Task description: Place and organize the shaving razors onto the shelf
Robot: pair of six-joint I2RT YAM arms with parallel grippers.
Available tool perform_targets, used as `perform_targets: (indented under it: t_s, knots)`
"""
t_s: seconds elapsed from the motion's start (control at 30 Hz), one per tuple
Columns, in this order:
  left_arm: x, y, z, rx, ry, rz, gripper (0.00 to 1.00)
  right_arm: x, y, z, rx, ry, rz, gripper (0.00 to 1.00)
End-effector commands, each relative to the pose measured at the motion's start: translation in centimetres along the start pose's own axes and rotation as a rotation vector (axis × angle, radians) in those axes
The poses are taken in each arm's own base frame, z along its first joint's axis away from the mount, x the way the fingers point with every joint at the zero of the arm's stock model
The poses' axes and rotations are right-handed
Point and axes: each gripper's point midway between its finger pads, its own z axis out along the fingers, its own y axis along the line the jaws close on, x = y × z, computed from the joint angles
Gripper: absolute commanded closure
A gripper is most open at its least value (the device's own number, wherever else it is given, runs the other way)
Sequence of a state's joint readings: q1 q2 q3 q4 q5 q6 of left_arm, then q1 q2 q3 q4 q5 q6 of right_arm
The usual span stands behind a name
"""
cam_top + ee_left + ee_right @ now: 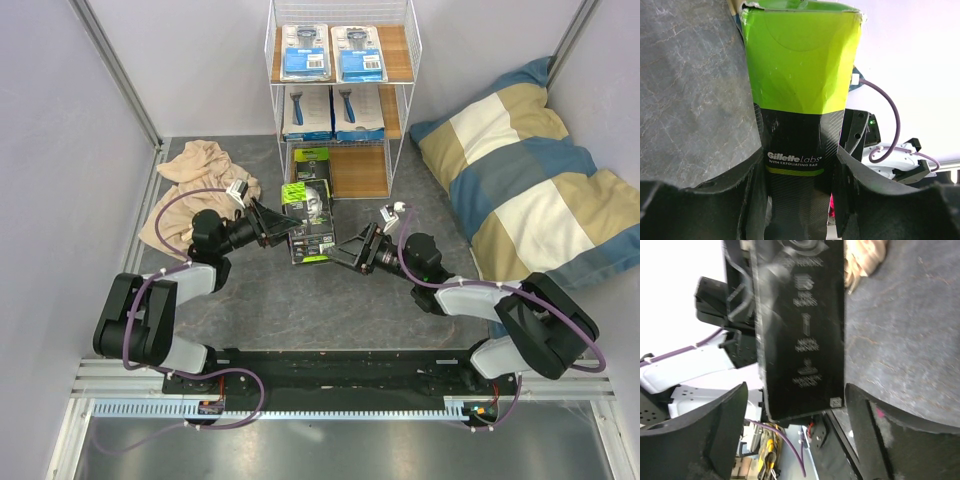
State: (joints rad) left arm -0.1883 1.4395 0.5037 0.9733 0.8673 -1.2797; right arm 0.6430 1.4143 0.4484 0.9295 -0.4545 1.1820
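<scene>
**Black-green box btwn my two grippers, in front of shelf**

Top view: The shelf (pixel 398 52) stands at the far side of the grey mat (pixel 420 300). Top board: 2 blister cards (pixel 305 52), side by side. Middle board: 2 white packs (pixel 307 110) w/ blue razors, side by side. Bottom board: the shelved box (pixel 310 163), black and green, on the left half. Its twin, the held box (pixel 308 222), is just in front of the shelf, btwn my arms. My L gripper (pixel 282 226) meets its left edge. My R gripper (pixel 340 250) is at its lower right corner. I can't tell whether this box touches the mat. A beige towel (pixel 195 170) lies left of the shelf, and a striped pillow (pixel 520 180) lies to the right.

L wrist view: My L fingers (pixel 752 200) are closed against the broad faces of the held box at its dark end, so I have hold of it. The green end points away from me. The print reads "Gillette Labs, with exfoliating bar". The mat is on the left and my R arm shows behind the box.

R wrist view: My R fingers (pixel 725 430) stand wide apart on either side of the box's black end. A gap shows btwn the box and the left-hand finger. The other finger is just beside the box edge, contact unclear. The jaws are not clamped. The towel shows at the top edge and the mat on the right.
</scene>
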Motion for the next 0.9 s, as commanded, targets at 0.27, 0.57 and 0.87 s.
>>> perform_targets:
  t_s: [0.27, 0.57, 0.87]
  knots:
    - [-0.5, -2.8, 0.0, 0.107, -0.011, 0.064, 0.88, -1.5, 3.3, 0.5, -0.136, -0.045, -0.026, 0.55]
    - [-0.4, -2.4, 0.2, 0.100, 0.013, 0.085, 0.25, -1.5, 2.7, 0.4, -0.115, -0.045, -0.016, 0.74]
    - [-1.0, 1.2, -0.5, -0.178, -0.003, 0.190, 0.02, -2.3, 1.5, -0.5, -0.081, -0.068, -0.001, 0.78]
